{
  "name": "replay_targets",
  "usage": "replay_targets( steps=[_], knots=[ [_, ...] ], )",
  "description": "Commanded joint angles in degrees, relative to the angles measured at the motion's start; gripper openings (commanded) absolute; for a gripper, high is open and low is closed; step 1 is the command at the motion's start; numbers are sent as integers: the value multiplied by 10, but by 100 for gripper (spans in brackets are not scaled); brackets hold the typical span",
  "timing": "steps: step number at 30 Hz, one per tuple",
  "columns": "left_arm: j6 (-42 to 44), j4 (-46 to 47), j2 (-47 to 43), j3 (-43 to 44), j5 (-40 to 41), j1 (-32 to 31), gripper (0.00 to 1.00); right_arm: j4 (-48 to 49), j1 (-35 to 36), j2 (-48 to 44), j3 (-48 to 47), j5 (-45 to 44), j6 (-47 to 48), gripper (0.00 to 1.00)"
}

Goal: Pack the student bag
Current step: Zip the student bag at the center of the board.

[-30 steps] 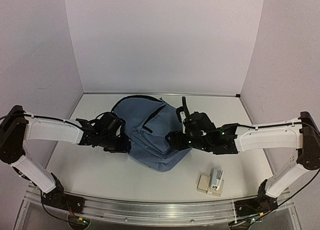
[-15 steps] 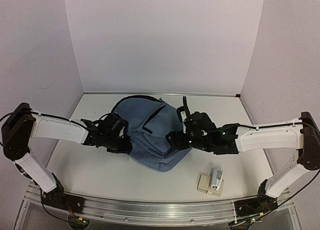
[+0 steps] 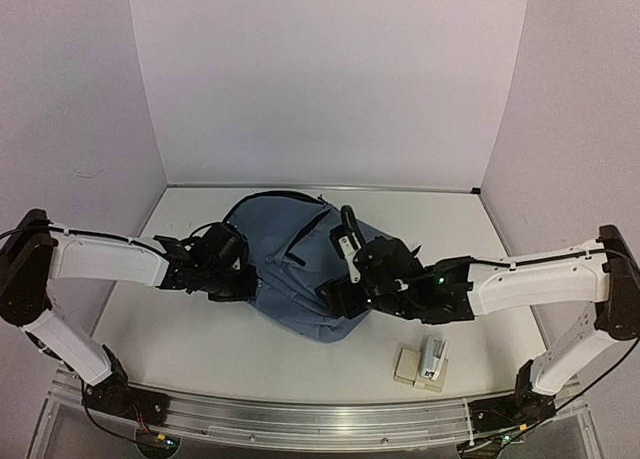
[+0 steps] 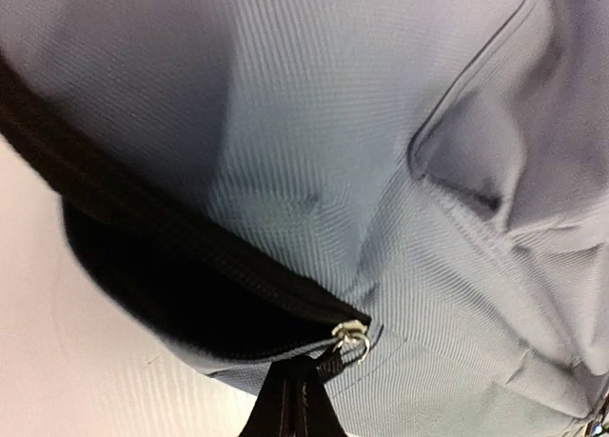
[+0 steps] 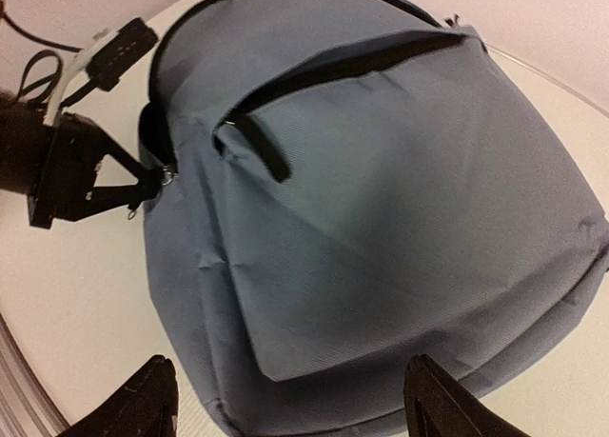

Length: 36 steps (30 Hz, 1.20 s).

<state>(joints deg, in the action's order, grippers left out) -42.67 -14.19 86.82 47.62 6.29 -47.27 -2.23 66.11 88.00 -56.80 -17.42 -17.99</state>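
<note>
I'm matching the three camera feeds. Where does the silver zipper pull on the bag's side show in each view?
Top external: too small to see; it sits where the left claw meets the student bag.
Left wrist: zipper pull at bottom centre, just above the claw tips.
Right wrist: left of centre, at the bag's edge.
Shared landmark: the shut left claw, pinching the pull.

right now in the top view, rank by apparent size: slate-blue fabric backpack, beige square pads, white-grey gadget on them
1. slate-blue fabric backpack, far largest
2-3. beige square pads and white-grey gadget look near alike; pads perhaps slightly bigger
</note>
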Motion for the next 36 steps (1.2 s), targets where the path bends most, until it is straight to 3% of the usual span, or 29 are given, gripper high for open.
replay_targets(
  steps=[1, 7, 10, 14, 16, 18, 20, 31, 36],
  knots=[
    [-21, -23, -58, 6, 67, 1, 0, 17, 20, 57, -70, -37, 60, 81],
    [-23, -27, -87, -8, 70, 1, 0, 7, 44, 173, -157, -129, 107, 84],
    [-24, -32, -90, -11, 70, 1, 0, -13, 47, 222, -199, -193, 118, 79],
    [-23, -36, -99, -13, 75, 1, 0, -32, 48, 261, -230, -261, 122, 52],
    [-23, -45, -102, -10, 90, 1, 0, -35, 48, 264, -230, -270, 121, 28],
    [-26, -62, -102, -2, 111, 2, 0, -35, 48, 259, -221, -271, 117, 12],
    [-23, -66, -101, 5, 125, 10, 0, -35, 48, 250, -207, -271, 108, 1],
    [34, -56, -146, -3, 146, 141, 0, -71, 48, 160, -93, -254, 16, 0],
    [93, -2, -140, -1, 86, 158, 0, -72, 48, 132, -81, -213, 17, 0]
  ],
)
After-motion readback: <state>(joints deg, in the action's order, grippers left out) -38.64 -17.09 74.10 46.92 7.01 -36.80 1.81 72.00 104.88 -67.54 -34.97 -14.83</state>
